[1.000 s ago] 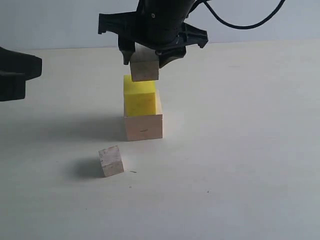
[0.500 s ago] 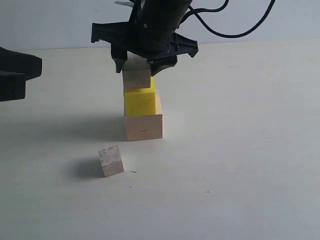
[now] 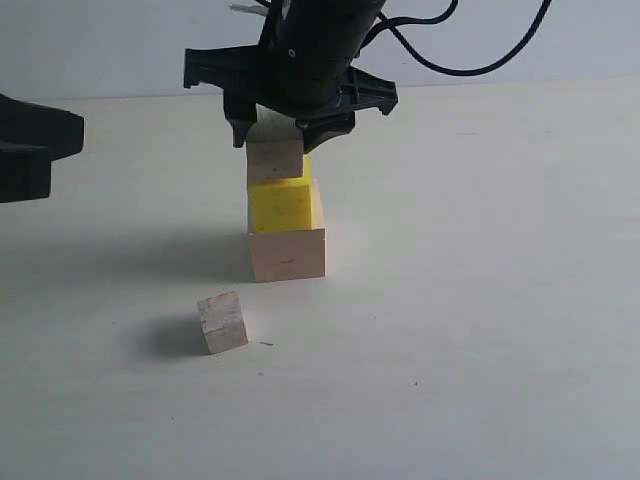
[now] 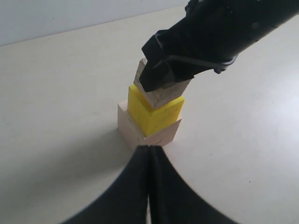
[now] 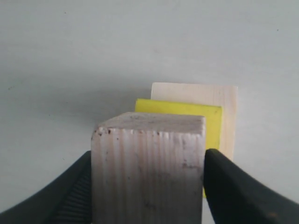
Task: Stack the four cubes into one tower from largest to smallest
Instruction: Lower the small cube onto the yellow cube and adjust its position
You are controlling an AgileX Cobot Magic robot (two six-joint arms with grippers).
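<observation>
Right claw point(image 3: 287, 138) grips the grey cube point(image 3: 275, 160), seemingly seated on the yellow cube point(image 3: 281, 206) just beneath; centre it, then open gently. Left claw point(image 4: 149, 156) is closed, empty.

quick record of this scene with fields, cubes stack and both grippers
base: pale wood cube, on the table
second: yellow cube, on the base
third: mid greyish wood cube, appears to rest on the yellow one
right gripper: closed on the third cube's sides
left gripper: shut, empty, off to the left
loose: smallest greyish wood cube, on the table, apart from the stack
tower: three of four levels, top cube not yet released
</observation>
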